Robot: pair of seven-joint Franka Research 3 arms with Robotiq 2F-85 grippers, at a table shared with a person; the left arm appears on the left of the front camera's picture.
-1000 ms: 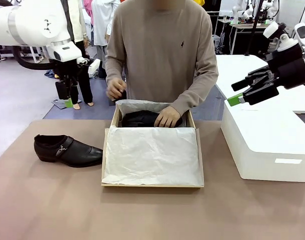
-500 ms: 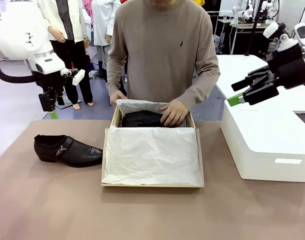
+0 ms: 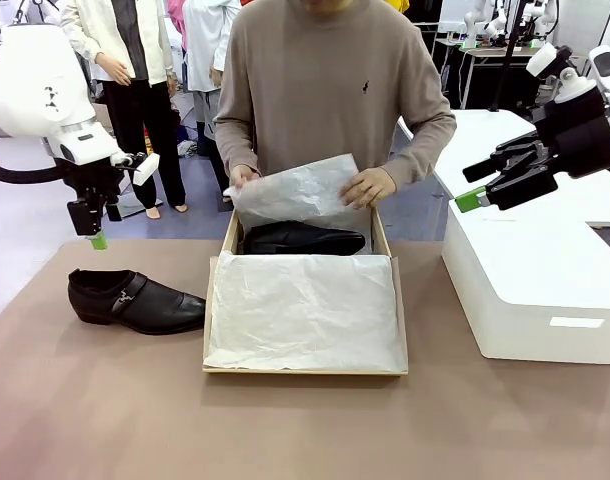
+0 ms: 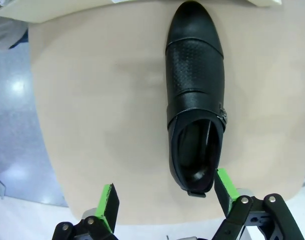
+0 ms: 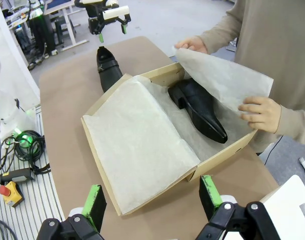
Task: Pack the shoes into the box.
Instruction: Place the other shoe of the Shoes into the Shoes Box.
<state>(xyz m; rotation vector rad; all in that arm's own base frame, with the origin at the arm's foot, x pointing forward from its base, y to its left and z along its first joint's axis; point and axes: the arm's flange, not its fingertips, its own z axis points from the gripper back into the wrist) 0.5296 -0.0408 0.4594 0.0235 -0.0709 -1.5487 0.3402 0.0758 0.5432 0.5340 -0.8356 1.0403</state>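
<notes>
The tan shoebox (image 3: 303, 371) sits mid-table (image 3: 285, 430), its tissue lining (image 3: 305, 310) covering the near part. One black dress shoe (image 3: 135, 300) lies near the table's left edge, with the left gripper (image 4: 165, 194) above its heel, jaws spread and empty. The other shoe (image 3: 303, 238) lies at the box's far end, under a tissue sheet (image 3: 300, 190) held up by the person's hands (image 3: 365, 186). The right gripper (image 3: 474, 185) hangs spread and empty above the white block (image 3: 525, 290).

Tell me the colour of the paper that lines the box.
White tissue paper, clearest in the right wrist view.

I work in a robotics lab: an emergency-stop button (image 5: 11, 192) and coiled cables (image 5: 22, 142) lie beside my table (image 5: 62, 100), with workbenches (image 5: 65, 7) farther off.
</notes>
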